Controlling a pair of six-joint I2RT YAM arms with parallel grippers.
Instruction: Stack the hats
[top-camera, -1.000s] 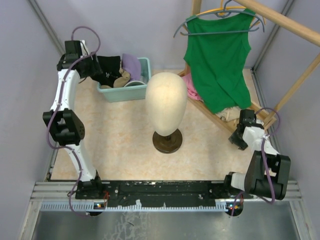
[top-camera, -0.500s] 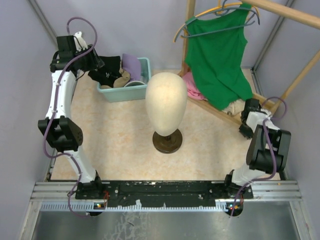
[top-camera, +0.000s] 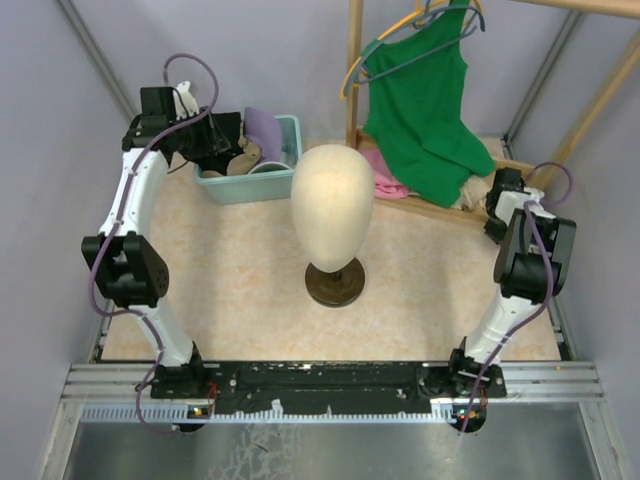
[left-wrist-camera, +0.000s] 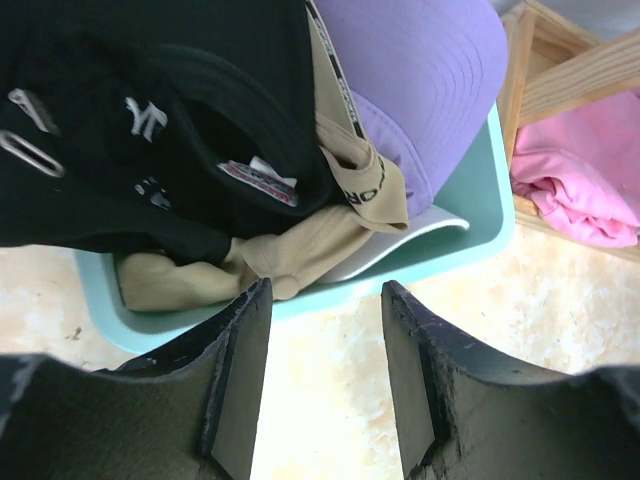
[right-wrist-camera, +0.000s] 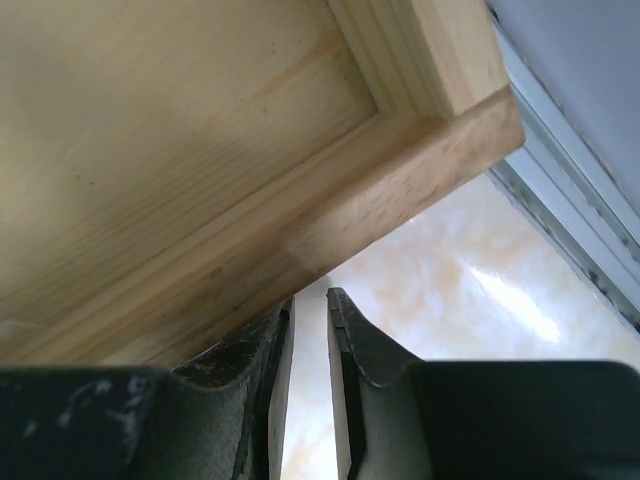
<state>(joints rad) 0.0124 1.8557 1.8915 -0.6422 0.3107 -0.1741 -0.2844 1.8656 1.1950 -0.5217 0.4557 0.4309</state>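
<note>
- Far left of the table (top-camera: 230, 260): teal bin (left-wrist-camera: 470, 215), packed with all four hats.
- On the bin's left side: black cap (left-wrist-camera: 130, 120) with white logo, heaped high and spilling past the rim.
- Underneath and towards the middle: tan cap (left-wrist-camera: 300, 250), crumpled, its strap running up between the black and the purple.
- On the right side: purple cap (left-wrist-camera: 420, 80), crown up.
- At the bottom by the near-right wall: white cap (left-wrist-camera: 425, 235), only a sliver of brim visible.
- Left gripper (left-wrist-camera: 326, 295) hanging over the bin's near wall, fingers well apart, nothing between them, clear of the caps.
- Right gripper (right-wrist-camera: 309, 310) at the far right, down at the table just outside the near bottom rail of the wooden rack (right-wrist-camera: 300, 200).
- Its fingers drawn almost together, only a thin slit of floor showing, nothing seen in it; cannot tell whether the tips touch the wood.
- Table centre: mannequin head (top-camera: 332, 200) on a dark round base (top-camera: 335, 285), well apart from the bin.
- Far right: the rack, with a green sleeveless top (top-camera: 420, 110) on a hanger and a pink cloth (left-wrist-camera: 575, 190) bundled on the bottom frame, just right of the bin.
- Grey walls close on the left, far and right sides; the bin hard by the far-left corner, its right end near the rack.
- Open floor near-left, between the bin and the arm bases.
- More open floor near-right, between the base and the right arm.
</note>
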